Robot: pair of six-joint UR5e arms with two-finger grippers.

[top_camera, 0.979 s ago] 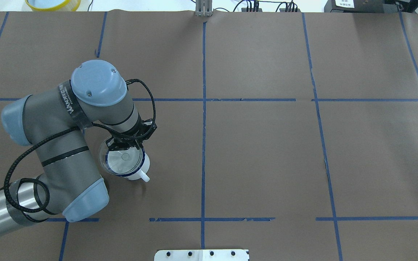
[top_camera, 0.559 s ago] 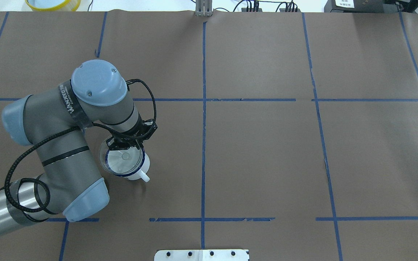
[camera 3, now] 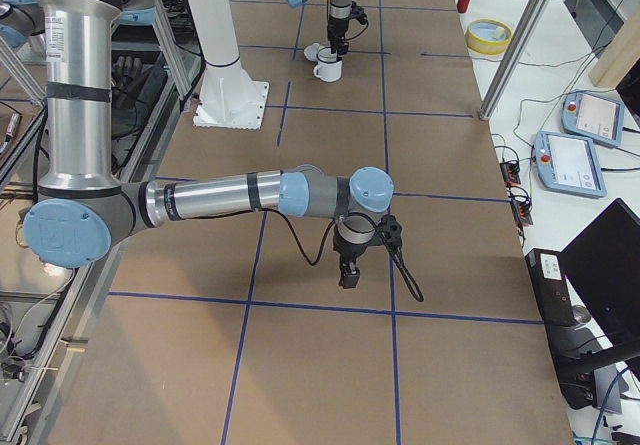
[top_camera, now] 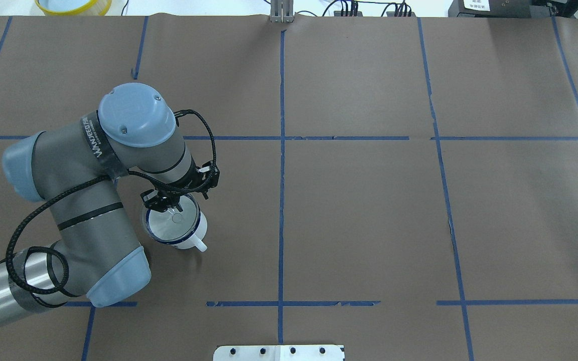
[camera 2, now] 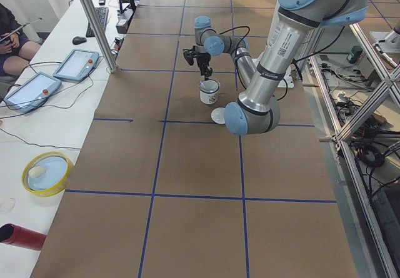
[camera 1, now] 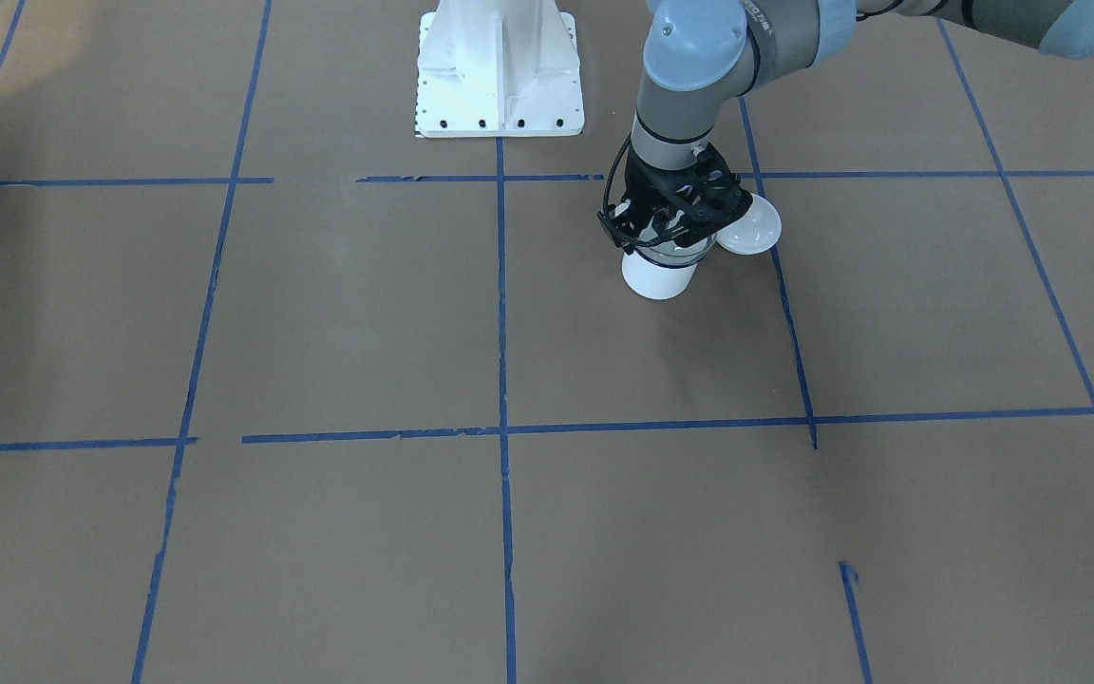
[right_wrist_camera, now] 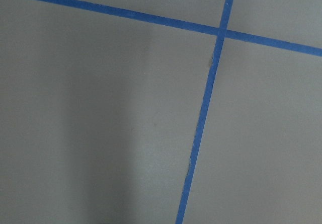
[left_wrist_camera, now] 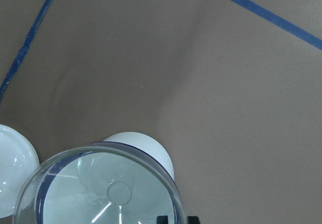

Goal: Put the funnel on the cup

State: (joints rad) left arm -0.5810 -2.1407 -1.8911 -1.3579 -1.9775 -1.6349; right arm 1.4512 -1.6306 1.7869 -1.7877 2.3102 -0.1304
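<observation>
The white cup (top_camera: 194, 239) with a dark blue rim stands on the brown table left of centre, its handle toward the robot. The clear funnel (top_camera: 167, 228) sits in the cup's mouth, its rim matching the cup's rim. In the left wrist view the funnel (left_wrist_camera: 100, 194) covers the cup (left_wrist_camera: 146, 146). My left gripper (top_camera: 171, 204) hangs just over the funnel's far edge. Its fingertips (left_wrist_camera: 162, 219) straddle the funnel's rim with a gap, so it is open. My right gripper (camera 3: 349, 278) hovers over bare table far away; I cannot tell its state.
A white domed lid (camera 1: 748, 231) lies on the table beside the cup, also in the left wrist view (left_wrist_camera: 10, 173). The white robot base plate (camera 1: 499, 66) stands at the near table edge. A yellow-rimmed bowl (top_camera: 73, 5) sits beyond the far left corner.
The funnel has shifted right from an offset position and now sits centred on the cup. The left gripper's fingers have spread and pulled slightly away from the rim.
</observation>
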